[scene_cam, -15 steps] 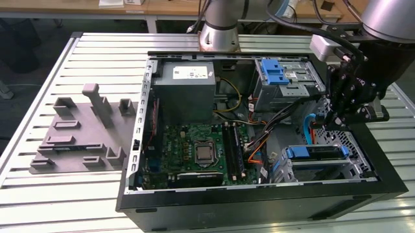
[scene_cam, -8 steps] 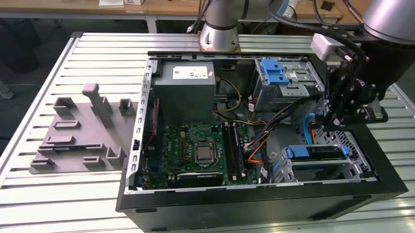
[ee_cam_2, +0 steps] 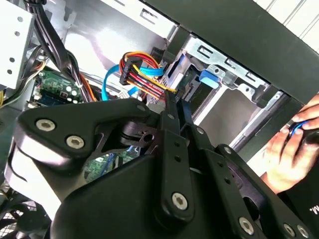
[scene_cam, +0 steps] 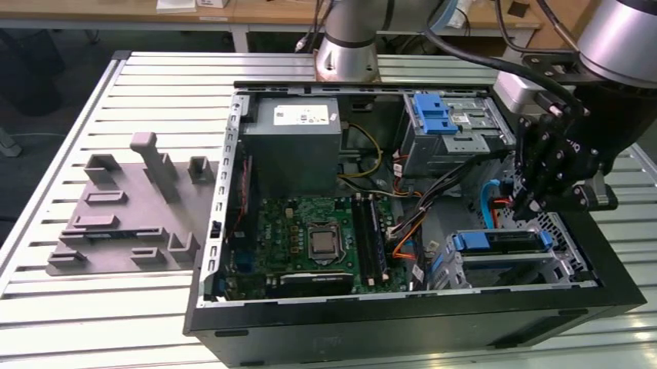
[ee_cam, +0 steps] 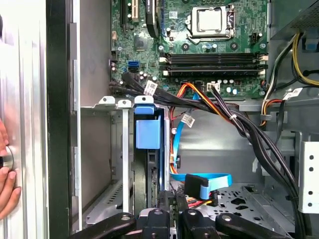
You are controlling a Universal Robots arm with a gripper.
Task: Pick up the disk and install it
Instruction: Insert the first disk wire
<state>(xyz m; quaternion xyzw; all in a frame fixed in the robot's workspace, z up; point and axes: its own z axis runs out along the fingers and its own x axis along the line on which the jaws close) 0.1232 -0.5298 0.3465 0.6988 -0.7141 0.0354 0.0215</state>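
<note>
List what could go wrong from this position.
1. The gripper hangs among loose cables; a move may snag or unplug them.
2. A person's hand rests by the case's edge, close to the arm; it might get struck.
3. The disk sits in a narrow metal bay; a tilted push may jam it.

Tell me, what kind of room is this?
Probably a robotics lab or workshop: a robot arm stands on a slatted metal table, working inside an opened computer case, with workbenches behind.

No legible text on any label or sticker.
</note>
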